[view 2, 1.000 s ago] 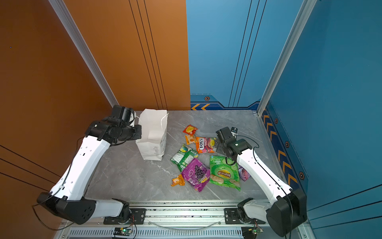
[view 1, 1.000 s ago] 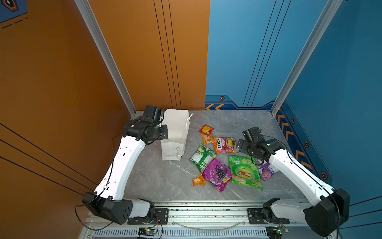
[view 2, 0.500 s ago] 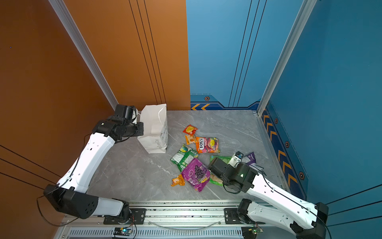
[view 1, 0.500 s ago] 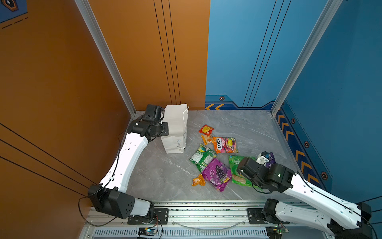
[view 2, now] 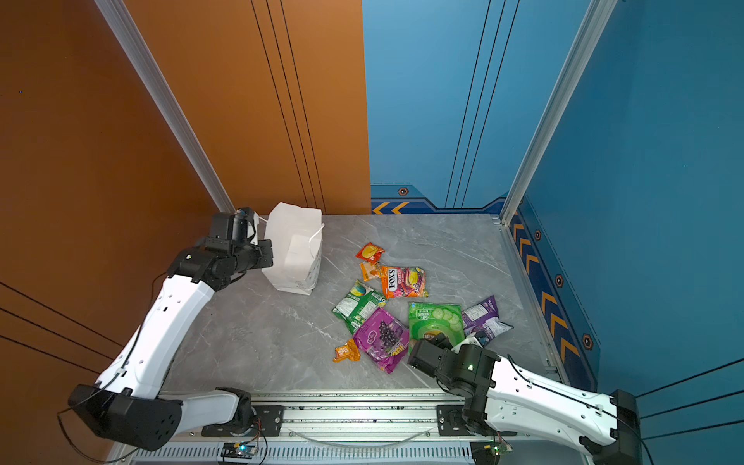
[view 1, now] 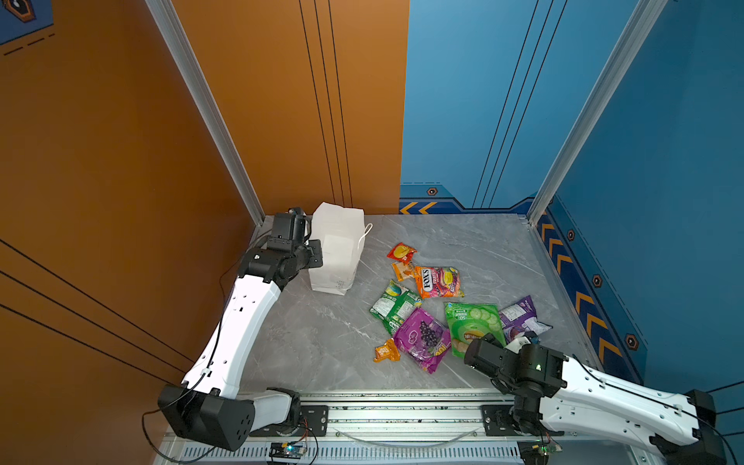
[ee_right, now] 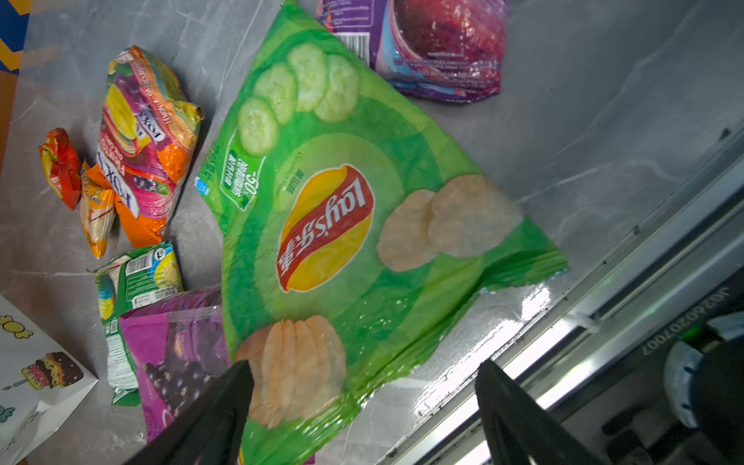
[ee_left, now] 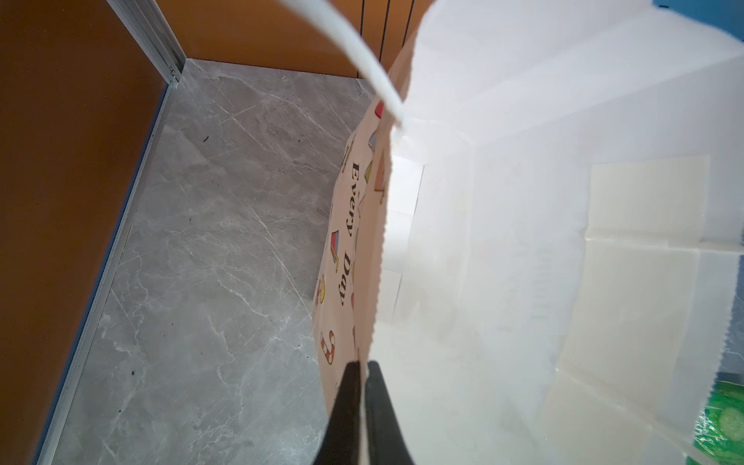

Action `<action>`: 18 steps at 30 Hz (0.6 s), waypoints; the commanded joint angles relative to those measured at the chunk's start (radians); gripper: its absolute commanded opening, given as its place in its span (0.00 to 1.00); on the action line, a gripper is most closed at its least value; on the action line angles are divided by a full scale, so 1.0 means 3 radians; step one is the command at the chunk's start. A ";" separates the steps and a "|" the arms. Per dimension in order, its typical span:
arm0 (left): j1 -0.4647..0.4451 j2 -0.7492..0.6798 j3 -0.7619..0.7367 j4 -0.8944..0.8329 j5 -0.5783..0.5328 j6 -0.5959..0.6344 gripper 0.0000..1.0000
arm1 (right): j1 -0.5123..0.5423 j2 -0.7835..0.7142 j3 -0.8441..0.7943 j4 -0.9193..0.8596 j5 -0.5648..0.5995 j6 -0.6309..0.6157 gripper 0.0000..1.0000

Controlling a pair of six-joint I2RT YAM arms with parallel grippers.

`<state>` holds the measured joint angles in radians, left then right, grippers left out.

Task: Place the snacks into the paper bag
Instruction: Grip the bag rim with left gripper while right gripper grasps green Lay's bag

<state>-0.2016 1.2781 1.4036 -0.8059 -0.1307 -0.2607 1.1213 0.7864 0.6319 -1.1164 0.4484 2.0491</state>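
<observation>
Over the near end of the Lay's bag (ee_right: pixel 330 225), flat on the worktop (ee_right: pixel 604 120), my right claw (ee_right: pixel 362 366) hangs spread, that end between the jaws. I judge it best to drop low and pinch only the crimped seam, clear of the grape bag (ee_right: pixel 177 346) just beside it. Well beyond the Lay's bag, my left claw (ee_left: pixel 363 364) pinches the rim of the paper bag (view 1: pixel 336 245), holding its mouth open.

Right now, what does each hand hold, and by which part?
Left hand pinches the paper bag at its top rim. Right hand, open over the Lay's bag, holds nothing.
</observation>
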 commanded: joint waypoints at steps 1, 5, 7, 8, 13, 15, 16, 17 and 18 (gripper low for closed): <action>-0.0032 -0.0070 -0.0061 0.0096 -0.0099 0.0061 0.00 | 0.0016 -0.0037 -0.0093 0.0206 0.0108 0.0789 0.87; -0.0055 -0.0049 -0.0071 0.0110 -0.0077 0.0061 0.00 | 0.0019 0.0005 -0.0235 0.0285 0.0183 0.0989 0.84; -0.0064 -0.0056 -0.0077 0.0114 -0.0079 0.0062 0.00 | 0.0019 -0.0072 -0.0443 0.0579 0.0181 0.1078 0.79; -0.0069 -0.0054 -0.0081 0.0114 -0.0080 0.0061 0.00 | 0.0020 -0.0094 -0.0527 0.0695 0.0191 0.1130 0.76; -0.0068 -0.0056 -0.0092 0.0126 -0.0071 0.0068 0.00 | -0.0009 -0.0067 -0.0613 0.0821 0.0322 0.1260 0.71; -0.0074 -0.0056 -0.0102 0.0142 -0.0026 0.0076 0.00 | -0.0047 -0.0059 -0.0640 0.0860 0.0374 0.1272 0.67; -0.0074 -0.0056 -0.0102 0.0149 -0.0005 0.0076 0.00 | -0.0076 -0.0060 -0.0660 0.0879 0.0383 0.1277 0.66; -0.0075 -0.0057 -0.0101 0.0158 0.0009 0.0077 0.00 | -0.0103 -0.0065 -0.0688 0.0931 0.0386 0.1276 0.65; -0.0073 -0.0056 -0.0103 0.0156 0.0021 0.0077 0.00 | -0.0136 -0.0075 -0.0731 0.1011 0.0390 0.1263 0.64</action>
<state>-0.2173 1.2751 1.3834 -0.7734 -0.1333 -0.2504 1.0977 0.7673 0.4454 -0.8532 0.5152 2.0884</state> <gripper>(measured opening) 0.050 0.644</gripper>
